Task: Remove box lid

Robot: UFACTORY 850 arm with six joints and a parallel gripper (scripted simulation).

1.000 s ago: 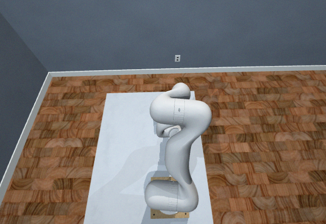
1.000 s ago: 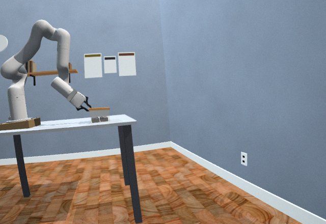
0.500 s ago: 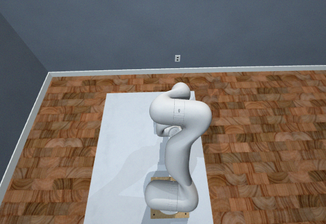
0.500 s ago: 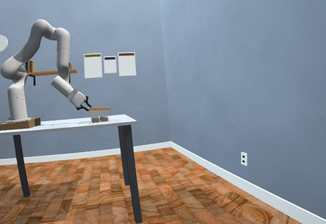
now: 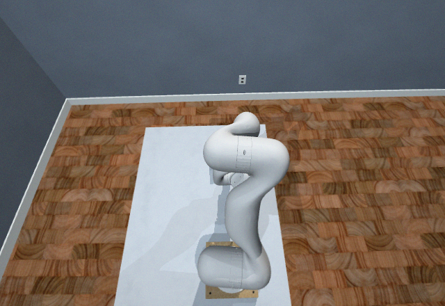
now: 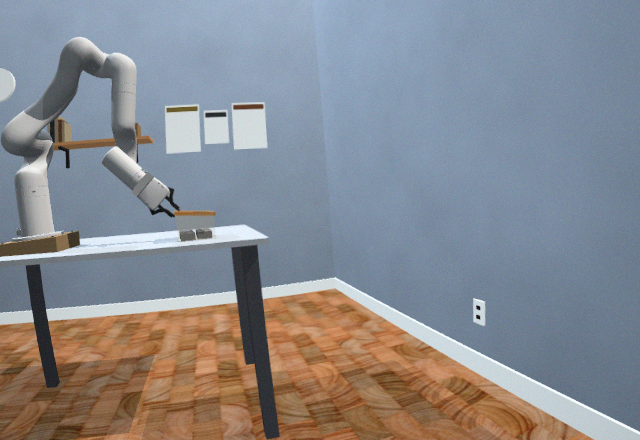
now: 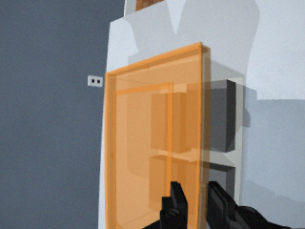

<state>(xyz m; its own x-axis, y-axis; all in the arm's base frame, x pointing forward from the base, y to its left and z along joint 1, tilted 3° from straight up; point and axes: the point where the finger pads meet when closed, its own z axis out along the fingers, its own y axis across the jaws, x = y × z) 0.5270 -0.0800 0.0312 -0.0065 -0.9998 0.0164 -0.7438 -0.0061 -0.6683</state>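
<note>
Seen from outside, my arm (image 6: 119, 109) reaches down from its wooden base (image 6: 61, 242) toward the far end of the table (image 6: 227, 239). My gripper (image 6: 169, 206) is closed on the near edge of the lid (image 6: 194, 213), an orange, see-through panel that I hold level, a little above the box (image 6: 196, 234). Lid and box appear apart, though at this distance I cannot rule out contact with the faint pale walls below the lid.

Wrist view: the black fingers pinch one rim of the lid (image 7: 143, 157), one finger on each side of it, so the jaws stand narrow with the rim between them. Through the lid I see the box's (image 7: 221, 119) dark grey blocks resting on the table (image 7: 281, 62).

Top view: the arm (image 5: 247, 173) covers gripper, lid and box; only the table (image 5: 161, 195) and the base (image 5: 212, 293) show beside it.

On the wall behind hang three sheets (image 6: 249, 125) and a shelf (image 6: 103, 141).
</note>
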